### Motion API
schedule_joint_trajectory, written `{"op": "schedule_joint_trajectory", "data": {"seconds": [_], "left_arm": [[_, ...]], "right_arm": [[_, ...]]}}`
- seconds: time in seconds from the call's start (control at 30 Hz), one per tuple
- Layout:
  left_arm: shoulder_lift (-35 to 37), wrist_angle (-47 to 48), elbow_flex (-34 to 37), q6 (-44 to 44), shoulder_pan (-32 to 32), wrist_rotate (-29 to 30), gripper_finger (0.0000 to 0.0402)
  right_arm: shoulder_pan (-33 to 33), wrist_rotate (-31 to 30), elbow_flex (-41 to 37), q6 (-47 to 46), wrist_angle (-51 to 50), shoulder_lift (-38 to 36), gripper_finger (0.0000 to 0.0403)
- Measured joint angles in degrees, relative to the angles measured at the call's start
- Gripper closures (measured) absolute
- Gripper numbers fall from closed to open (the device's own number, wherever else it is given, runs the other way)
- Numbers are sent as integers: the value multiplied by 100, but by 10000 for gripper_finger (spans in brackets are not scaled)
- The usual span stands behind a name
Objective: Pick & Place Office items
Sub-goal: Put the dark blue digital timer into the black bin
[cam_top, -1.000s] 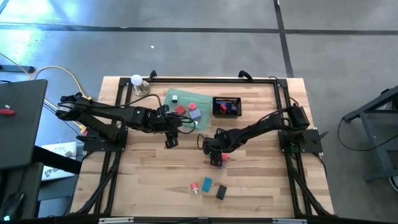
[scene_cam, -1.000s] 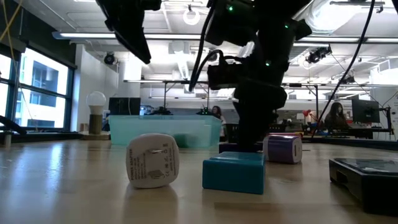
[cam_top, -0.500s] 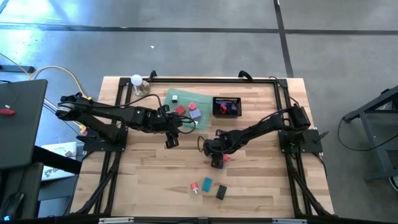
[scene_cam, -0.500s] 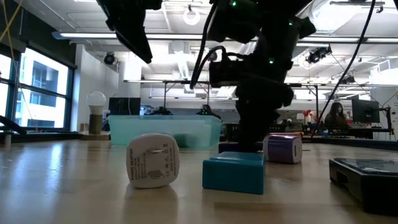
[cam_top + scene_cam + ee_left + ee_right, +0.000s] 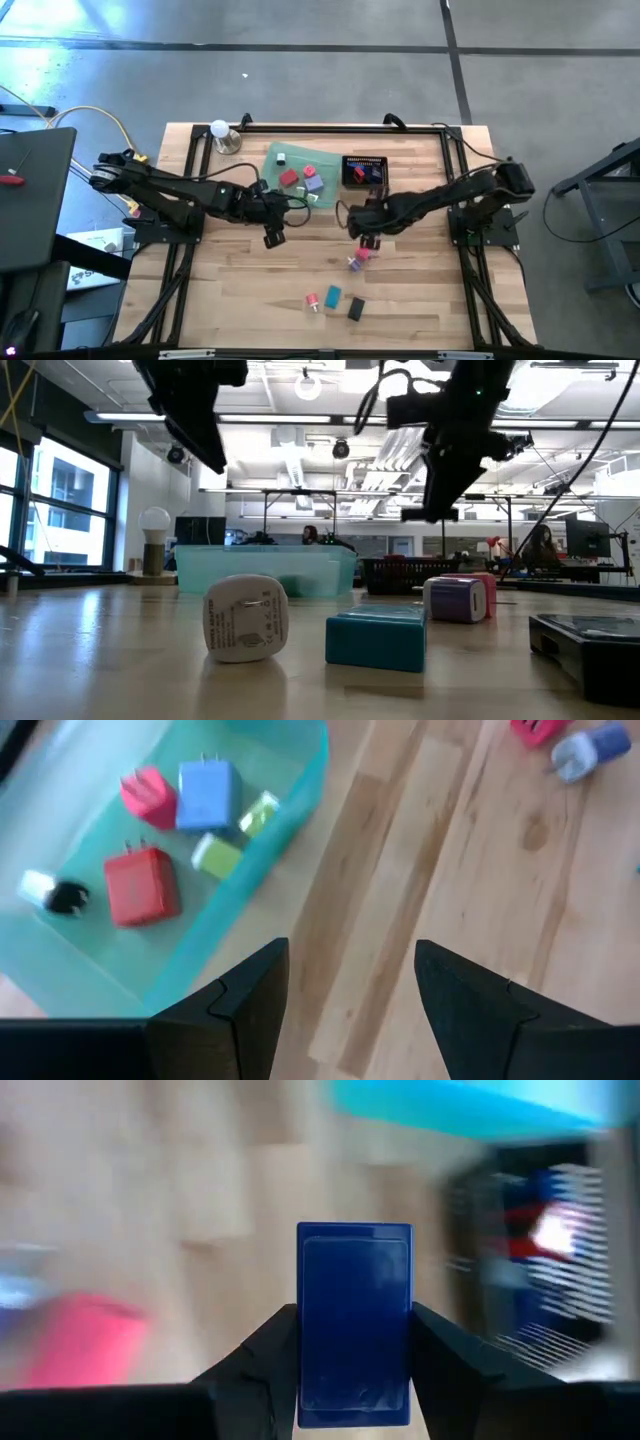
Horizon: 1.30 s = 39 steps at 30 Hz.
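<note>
The right claw (image 5: 366, 229) has lifted off the tabletop (image 5: 240, 290) toward the mesh basket (image 5: 365, 171), clamped on a dark blue block (image 5: 355, 1322). It should centre over the basket before releasing. The left claw (image 5: 272, 236) hangs open beside the tray (image 5: 283, 155).

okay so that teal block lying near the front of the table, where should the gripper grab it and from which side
Probably from straight above, gripper fingers closing across the two long sides of the teal block. It lies flat and box-shaped with flat upright faces, seen in the low view. The white plug and black block sit close, so descend vertically.
</note>
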<state>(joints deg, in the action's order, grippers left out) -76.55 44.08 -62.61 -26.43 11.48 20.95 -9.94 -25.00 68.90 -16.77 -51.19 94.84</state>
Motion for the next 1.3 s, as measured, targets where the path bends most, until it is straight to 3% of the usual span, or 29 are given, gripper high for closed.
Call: {"op": "schedule_joint_trajectory", "data": {"seconds": [0.1, 0.27, 0.5, 0.6, 0.77, 1.03, 1.3], "left_arm": [[0, -21, 68, -267, 125, 0, 194], [0, -55, 139, -610, 350, 2, 194], [0, -120, 190, -1008, 688, 11, 194], [0, -128, 190, -1129, 801, 23, 194], [0, -132, 190, -1179, 956, 30, 194], [0, -130, 190, -1153, 1034, 190, 194], [0, -130, 190, -871, 1034, 402, 194]], "right_arm": [[206, -648, -2, 6, -369, -230, 264], [909, -983, 10, 324, -599, -436, 264], [1873, -463, -120, 1624, 12, -156, 264], [2044, -443, -157, 2006, 235, -108, 264], [2185, 231, -157, 2595, 582, -108, 264], [2371, 806, -153, 2757, 941, -57, 264], [2447, 553, -150, 2756, 1264, 291, 261]]}}
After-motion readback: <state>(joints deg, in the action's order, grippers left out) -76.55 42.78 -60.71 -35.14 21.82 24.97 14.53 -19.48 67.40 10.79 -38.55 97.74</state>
